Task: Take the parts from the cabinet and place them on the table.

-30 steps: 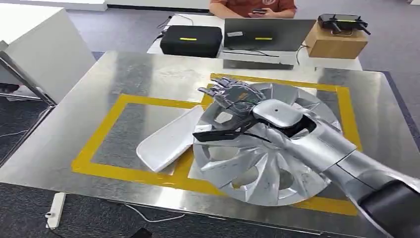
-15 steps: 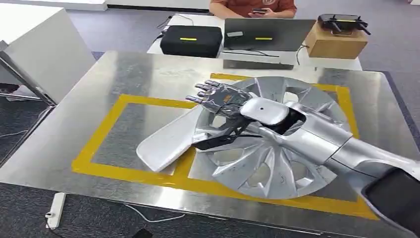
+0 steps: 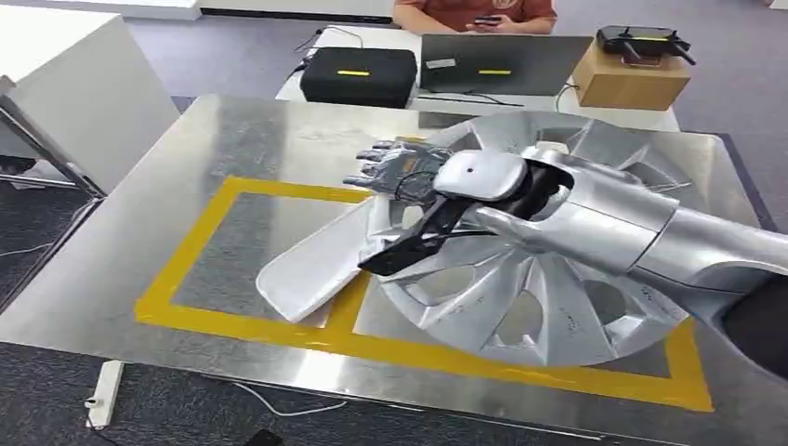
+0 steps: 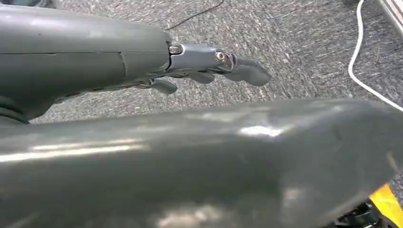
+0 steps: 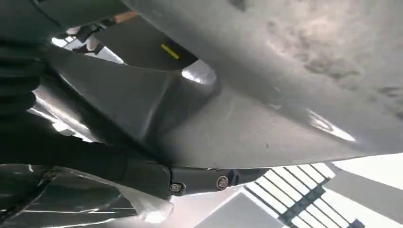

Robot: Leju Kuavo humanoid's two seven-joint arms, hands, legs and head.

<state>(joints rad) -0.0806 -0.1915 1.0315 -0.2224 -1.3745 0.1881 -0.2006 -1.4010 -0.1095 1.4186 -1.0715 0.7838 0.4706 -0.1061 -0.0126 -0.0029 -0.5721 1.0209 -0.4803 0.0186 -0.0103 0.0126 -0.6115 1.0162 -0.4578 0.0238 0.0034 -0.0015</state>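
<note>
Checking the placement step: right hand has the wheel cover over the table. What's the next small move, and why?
Probably lower the wheel cover flat onto the table, nudged toward the robot's right. The right hand holds it tilted, its left edge overlaps the white panel, and its far rim reaches past the yellow tape outline.

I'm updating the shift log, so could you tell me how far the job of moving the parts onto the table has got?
One part looks done: the white panel lies flat on the metal table, across the yellow tape. In hand: the right hand holds the silver wheel cover, tilted, its near edge low over the table. Left: setting it flat and letting go. The left hand hangs over the carpet, holding nothing.
</note>
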